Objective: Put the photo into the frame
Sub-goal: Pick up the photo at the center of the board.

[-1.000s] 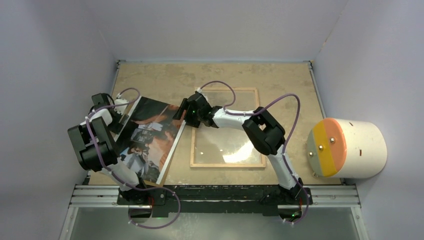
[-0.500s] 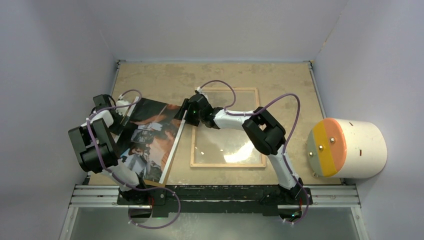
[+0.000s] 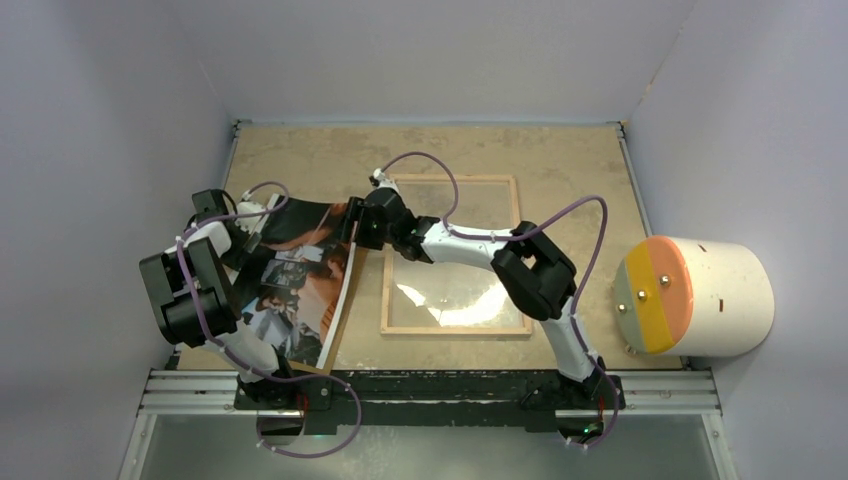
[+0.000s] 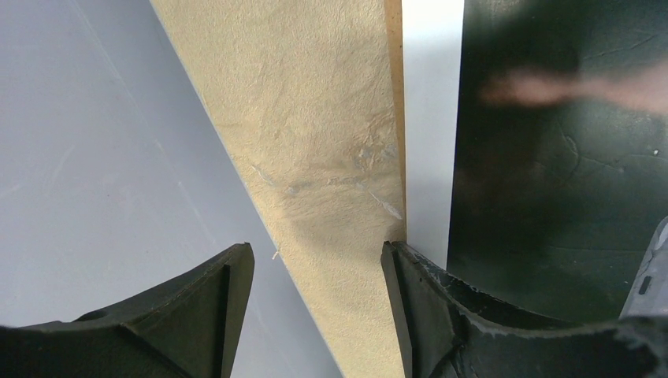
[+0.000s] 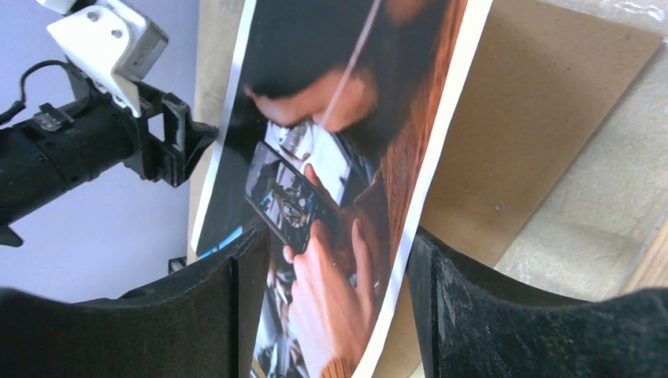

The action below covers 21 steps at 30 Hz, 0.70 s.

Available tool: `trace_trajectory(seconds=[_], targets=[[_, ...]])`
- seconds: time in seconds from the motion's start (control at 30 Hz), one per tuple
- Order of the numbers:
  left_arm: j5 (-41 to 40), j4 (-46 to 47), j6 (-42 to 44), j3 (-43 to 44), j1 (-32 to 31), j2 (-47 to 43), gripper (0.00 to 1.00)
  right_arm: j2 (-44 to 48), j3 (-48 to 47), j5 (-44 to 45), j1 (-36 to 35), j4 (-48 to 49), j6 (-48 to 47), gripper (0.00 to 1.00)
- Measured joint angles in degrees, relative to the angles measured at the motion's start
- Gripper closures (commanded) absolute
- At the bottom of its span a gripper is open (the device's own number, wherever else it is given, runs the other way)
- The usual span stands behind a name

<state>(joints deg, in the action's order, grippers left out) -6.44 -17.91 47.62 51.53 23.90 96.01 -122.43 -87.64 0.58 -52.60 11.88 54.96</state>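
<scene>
From above, the photo (image 3: 300, 280) bows at nine o'clock of the frame (image 3: 460, 329), outside it. My left fingers (image 4: 197, 315) are spread beside its white border. My right fingers (image 5: 473, 315) straddle its edge, spread; next, I judge, they must pinch it and carry it toward three o'clock.

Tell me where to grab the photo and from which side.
Pinch the photo by its white border on the long edge nearest the frame, coming in from the frame side. That edge seems to arch up off the backing board, so a finger could probably slip under it.
</scene>
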Motion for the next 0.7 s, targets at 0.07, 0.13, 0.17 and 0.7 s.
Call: trace_trajectory(seconds=[0.07,0.13,0.17,0.7], targets=[[0.0,0.2,0.0,-0.2,0.0,-0.1,0.35,0.0,0.0,-0.9,0.1,0.9,0.0,0.36],[0.0,0.3,0.0,-0.3,0.0,-0.1,0.35,0.0,0.0,-2.3,0.2,2.3,0.0,0.38],[0.0,0.3,0.0,-0.3,0.0,-0.2,0.35,0.0,0.0,-3.2,0.3,3.2,0.0,0.40],[1.2,-1.6,0.2,1.4,0.6,-0.3,0.35,-7.7,-1.9,-8.2,1.6,5.1,0.1,1.00]])
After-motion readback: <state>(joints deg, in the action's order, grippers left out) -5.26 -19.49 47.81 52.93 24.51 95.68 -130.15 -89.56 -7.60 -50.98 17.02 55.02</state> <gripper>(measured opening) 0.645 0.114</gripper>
